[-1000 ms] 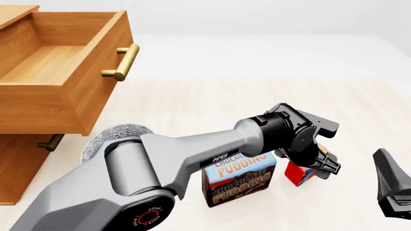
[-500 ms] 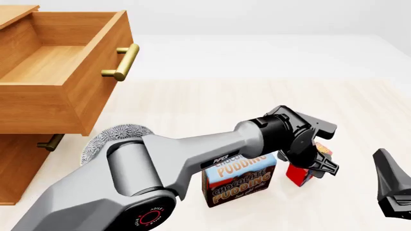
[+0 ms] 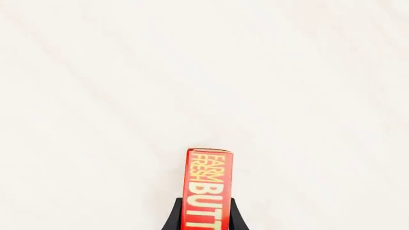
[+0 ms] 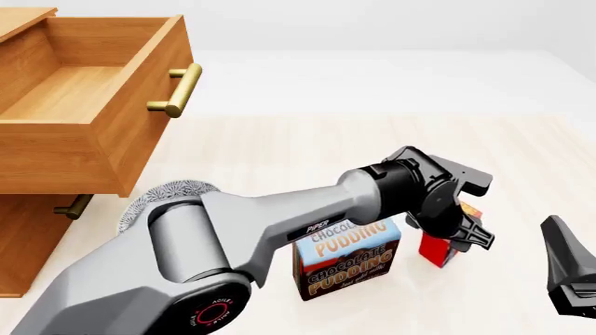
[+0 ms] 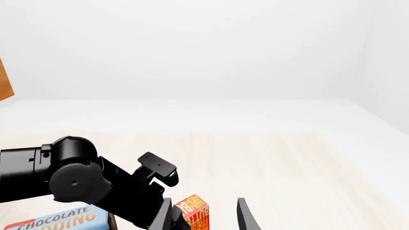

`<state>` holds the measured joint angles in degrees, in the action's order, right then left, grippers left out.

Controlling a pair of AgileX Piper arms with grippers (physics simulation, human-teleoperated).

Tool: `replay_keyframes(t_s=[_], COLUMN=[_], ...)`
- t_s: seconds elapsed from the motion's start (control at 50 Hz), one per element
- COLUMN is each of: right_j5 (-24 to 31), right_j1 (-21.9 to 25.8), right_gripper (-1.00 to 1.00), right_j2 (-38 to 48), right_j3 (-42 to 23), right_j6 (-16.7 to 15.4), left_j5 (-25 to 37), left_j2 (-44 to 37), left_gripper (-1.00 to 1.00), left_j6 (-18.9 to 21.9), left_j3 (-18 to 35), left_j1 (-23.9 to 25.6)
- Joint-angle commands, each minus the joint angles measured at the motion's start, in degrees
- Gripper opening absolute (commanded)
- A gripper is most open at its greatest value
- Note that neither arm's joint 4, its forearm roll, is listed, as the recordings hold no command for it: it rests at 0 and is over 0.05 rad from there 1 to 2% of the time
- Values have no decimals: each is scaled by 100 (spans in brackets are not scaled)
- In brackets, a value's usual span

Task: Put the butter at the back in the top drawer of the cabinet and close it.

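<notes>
The butter is a small red box just right of the pudding box, near the table's front. My left gripper is shut on the butter, one black finger on each broad side. In the right wrist view the butter shows below the left arm's wrist. The cabinet stands at the far left, its top drawer pulled out wide and nothing visible inside, its brass handle pointing right. My right gripper is open and holds nothing; it sits low at the front right.
A chocolate pudding box stands upright under the left forearm. A grey patterned bowl lies beside the cabinet, partly hidden by the arm. A lower drawer's handle shows below the open drawer.
The left wrist has shifted slightly up and to the right with the butter in its grip. The right arm and the drawer are unchanged.
</notes>
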<state>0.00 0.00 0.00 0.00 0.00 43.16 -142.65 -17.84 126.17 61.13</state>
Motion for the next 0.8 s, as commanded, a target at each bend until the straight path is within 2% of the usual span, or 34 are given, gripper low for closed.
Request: replay_keyframes(t_s=[0.02,0.36,0.58,0.8], right_j5=[0,0,0,0], right_j1=[0,0,0,0], right_gripper=[100,100,100,100], right_j2=[0,0,0,0], right_j3=[0,0,0,0], right_j6=[0,0,0,0], left_j5=[47,383,432,288], left_j2=[212,416,620,1058], left_gripper=[-100,-100,-100,-100], left_j6=[277,514,585,660], left_j3=[176,503,487,218], left_j1=[-24,-113,-193,-105])
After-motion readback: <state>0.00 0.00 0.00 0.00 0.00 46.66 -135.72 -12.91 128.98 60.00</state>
